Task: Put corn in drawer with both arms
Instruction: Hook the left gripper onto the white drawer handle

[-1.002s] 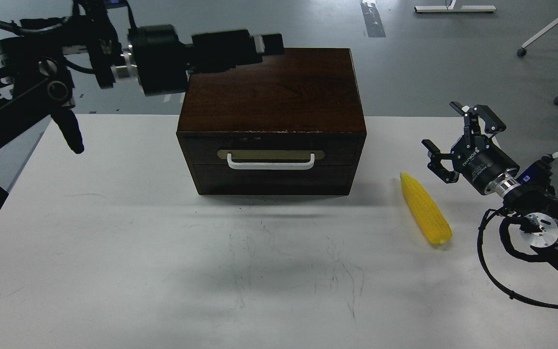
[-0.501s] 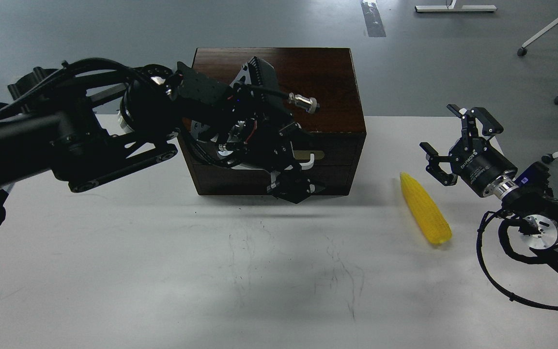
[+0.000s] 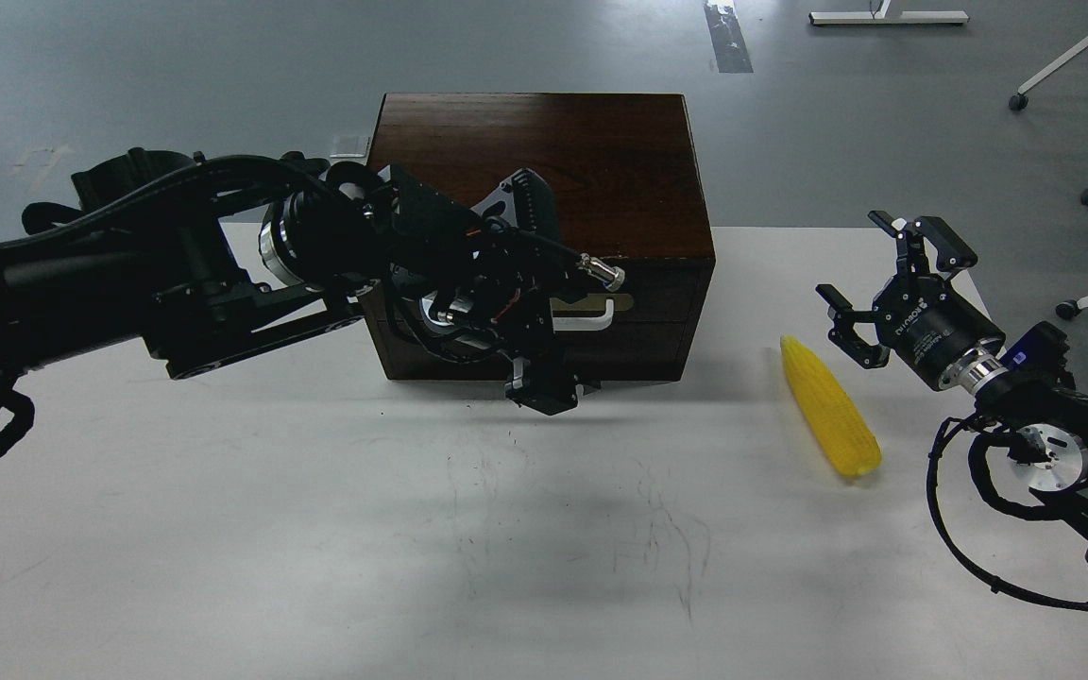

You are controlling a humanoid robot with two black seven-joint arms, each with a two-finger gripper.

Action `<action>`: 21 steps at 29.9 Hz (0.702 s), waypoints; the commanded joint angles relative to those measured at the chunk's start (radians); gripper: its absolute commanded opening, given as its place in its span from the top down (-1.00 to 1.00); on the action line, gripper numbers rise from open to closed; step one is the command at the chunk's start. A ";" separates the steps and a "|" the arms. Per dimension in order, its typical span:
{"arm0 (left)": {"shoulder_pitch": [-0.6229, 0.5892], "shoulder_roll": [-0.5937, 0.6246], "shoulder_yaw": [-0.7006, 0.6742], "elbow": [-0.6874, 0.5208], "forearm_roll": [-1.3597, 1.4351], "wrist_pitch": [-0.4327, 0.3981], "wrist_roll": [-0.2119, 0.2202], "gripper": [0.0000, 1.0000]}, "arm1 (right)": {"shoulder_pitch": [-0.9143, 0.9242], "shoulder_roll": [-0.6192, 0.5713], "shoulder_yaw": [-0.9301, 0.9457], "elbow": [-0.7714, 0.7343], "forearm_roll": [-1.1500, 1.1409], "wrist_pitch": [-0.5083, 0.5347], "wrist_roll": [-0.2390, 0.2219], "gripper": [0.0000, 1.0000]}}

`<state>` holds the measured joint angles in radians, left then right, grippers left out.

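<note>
Your left end effector (image 3: 544,387) hangs in front of the dark wooden box (image 3: 544,179), well above the desk (image 3: 317,529) and at about the height of the drawer (image 3: 657,302) handle. It shows as a dark clump seen nearly end-on, so you cannot tell how far its fingers are spread, nor whether it touches the white bar handle (image 3: 596,321). Your left arm crosses the box's left front corner and hides most of the drawer face; only the right end of the handle and of the brass plate (image 3: 610,302) shows past the wrist. The drawer front sits flush with the box, closed.

The corn (image 3: 830,408) lies on the desk to the right of the box, well apart from it, its pointed tip toward the far side and its blunt end toward you. Nothing touches it.

Your right end effector (image 3: 870,288) hovers just beyond and to the right of the cob's tip, near it but clear of it. Its fingers (image 3: 844,326) are spread wide and hold nothing. The right wrist ring and a loop of black cable (image 3: 955,529) trail back toward the right edge of the desk.
</note>
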<state>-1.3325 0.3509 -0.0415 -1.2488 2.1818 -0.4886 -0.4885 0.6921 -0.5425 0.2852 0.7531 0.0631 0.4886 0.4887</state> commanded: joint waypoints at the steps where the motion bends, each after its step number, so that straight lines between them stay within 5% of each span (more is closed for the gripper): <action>1: 0.010 0.005 0.017 0.012 0.000 0.000 0.000 -0.96 | -0.002 -0.001 0.000 0.000 0.000 0.000 0.000 -1.00; 21: 0.035 0.013 0.018 0.017 0.000 0.000 0.000 -0.96 | -0.006 -0.005 0.000 0.000 0.000 0.000 0.000 -1.00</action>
<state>-1.2945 0.3638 -0.0230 -1.2317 2.1817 -0.4887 -0.4887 0.6872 -0.5469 0.2852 0.7532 0.0629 0.4887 0.4887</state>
